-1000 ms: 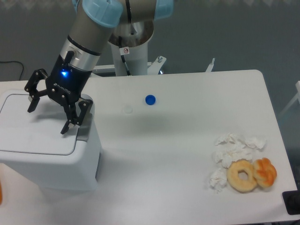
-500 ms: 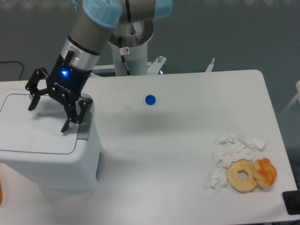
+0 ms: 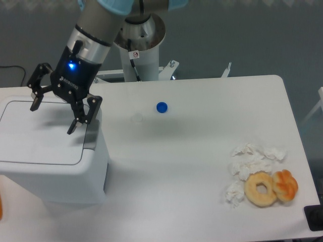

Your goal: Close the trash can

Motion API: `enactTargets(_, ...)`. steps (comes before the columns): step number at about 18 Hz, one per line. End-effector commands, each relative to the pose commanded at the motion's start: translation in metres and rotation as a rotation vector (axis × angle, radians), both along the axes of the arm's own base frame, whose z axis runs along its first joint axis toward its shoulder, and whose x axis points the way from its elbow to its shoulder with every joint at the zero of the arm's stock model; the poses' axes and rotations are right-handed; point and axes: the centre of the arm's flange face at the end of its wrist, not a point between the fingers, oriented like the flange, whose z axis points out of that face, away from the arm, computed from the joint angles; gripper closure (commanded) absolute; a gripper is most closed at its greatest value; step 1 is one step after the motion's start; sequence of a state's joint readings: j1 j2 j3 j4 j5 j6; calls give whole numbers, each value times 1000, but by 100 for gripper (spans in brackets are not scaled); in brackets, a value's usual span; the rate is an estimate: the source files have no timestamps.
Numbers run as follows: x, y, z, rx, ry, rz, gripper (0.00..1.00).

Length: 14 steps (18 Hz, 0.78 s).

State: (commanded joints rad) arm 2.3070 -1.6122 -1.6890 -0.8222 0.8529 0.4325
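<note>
The trash can (image 3: pixel 55 174) is a large white boxy bin at the left of the table. Its flat white lid (image 3: pixel 35 136) lies down flat on top, and a grey latch tab (image 3: pixel 91 138) sits at the right rim. My gripper (image 3: pixel 52 117) hangs just above the lid, fingers spread wide and empty. One fingertip (image 3: pixel 33 106) is over the lid's back left, the other fingertip (image 3: pixel 70 130) near the latch side.
A blue bottle cap (image 3: pixel 161 107) lies mid-table behind a faint clear ring (image 3: pixel 137 117). Crumpled white tissues (image 3: pixel 251 161), a glazed doughnut (image 3: pixel 261 188) and an orange pastry (image 3: pixel 285 185) sit at the front right. The arm's pedestal (image 3: pixel 141 50) stands at the back.
My gripper has risen a little above the lid, staying open. The lid and the rest have not moved.
</note>
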Motion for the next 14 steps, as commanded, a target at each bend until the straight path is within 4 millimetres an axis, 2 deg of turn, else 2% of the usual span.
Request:
enactTargets(4,-27,-9,10,25,56,18,0)
enactTargets(8,-91,-35,38,54,111,127,0)
enactTargets(11,-126,-58,38,53,127,191,0)
enactTargets(14,-162,-81,22,42,249,146,0)
